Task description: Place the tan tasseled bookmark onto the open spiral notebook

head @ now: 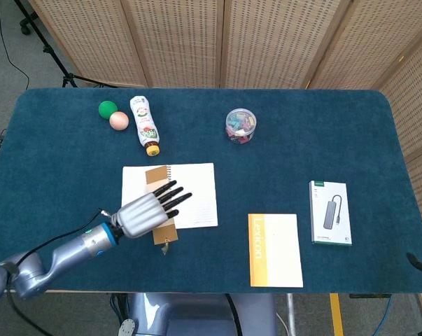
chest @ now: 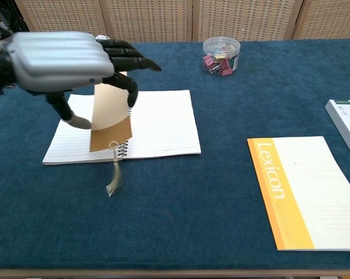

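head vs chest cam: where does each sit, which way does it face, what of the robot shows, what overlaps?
Head view: high above the near edge, looking steeply down on the whole blue table; shows the left hand and forearm, plus the robot's base below the table edge.
Chest view: low at the near edge, looking forward across the table; shows the left hand close up.
Shared: the left hand holding the tan tasseled bookmark over the open spiral notebook, the clip jar, the Lexicon notebook.
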Controlling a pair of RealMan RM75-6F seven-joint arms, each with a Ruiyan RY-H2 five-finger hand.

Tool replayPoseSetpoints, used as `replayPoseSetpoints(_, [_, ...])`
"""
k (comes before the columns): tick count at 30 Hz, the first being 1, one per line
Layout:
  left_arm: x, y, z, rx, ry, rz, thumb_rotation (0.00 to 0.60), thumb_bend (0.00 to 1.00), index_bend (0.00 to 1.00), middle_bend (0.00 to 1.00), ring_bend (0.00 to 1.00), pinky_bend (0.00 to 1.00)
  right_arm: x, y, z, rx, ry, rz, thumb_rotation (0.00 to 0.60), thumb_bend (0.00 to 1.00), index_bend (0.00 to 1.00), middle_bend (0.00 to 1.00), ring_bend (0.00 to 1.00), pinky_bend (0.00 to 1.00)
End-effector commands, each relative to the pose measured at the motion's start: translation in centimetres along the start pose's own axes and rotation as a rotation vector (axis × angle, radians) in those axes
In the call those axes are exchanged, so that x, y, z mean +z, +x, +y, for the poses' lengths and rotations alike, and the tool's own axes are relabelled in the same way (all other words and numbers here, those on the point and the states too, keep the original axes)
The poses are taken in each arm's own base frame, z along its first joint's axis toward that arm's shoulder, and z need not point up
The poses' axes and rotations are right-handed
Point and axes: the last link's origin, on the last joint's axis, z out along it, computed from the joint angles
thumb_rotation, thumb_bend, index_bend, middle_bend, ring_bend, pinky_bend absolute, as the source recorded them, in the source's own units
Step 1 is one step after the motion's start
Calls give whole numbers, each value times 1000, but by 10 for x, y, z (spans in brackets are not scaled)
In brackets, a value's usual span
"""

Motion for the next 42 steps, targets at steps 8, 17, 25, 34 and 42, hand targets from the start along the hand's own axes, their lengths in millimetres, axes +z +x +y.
replayPoseSetpoints(8, [70, -27, -6, 86, -136, -18, 600, 389, 551, 0, 0, 0, 11, -5, 9, -31, -56, -2, 600, 0, 0, 0, 0, 0])
replayPoseSetpoints(17, [97, -41, -2, 93, -182, -50, 600, 392, 551, 0, 0, 0, 16, -8, 16, -57, -97, 2, 600, 0, 0, 0, 0, 0])
replayPoseSetpoints(25, [101, -48, -10, 84, -166, -68, 600, 392, 551, 0, 0, 0, 16, -7, 22, -68, -122, 4, 600, 0, 0, 0, 0, 0])
replayPoseSetpoints(34, [101, -51, -16, 88, -147, -87, 600, 391, 551, 0, 0, 0, 15, -6, 23, -71, -128, 5, 600, 0, 0, 0, 0, 0])
replayPoseSetpoints(42, [105, -48, -15, 125, -144, -86, 600, 391, 551, 0, 0, 0, 15, -6, 23, -71, -126, 6, 600, 0, 0, 0, 0, 0])
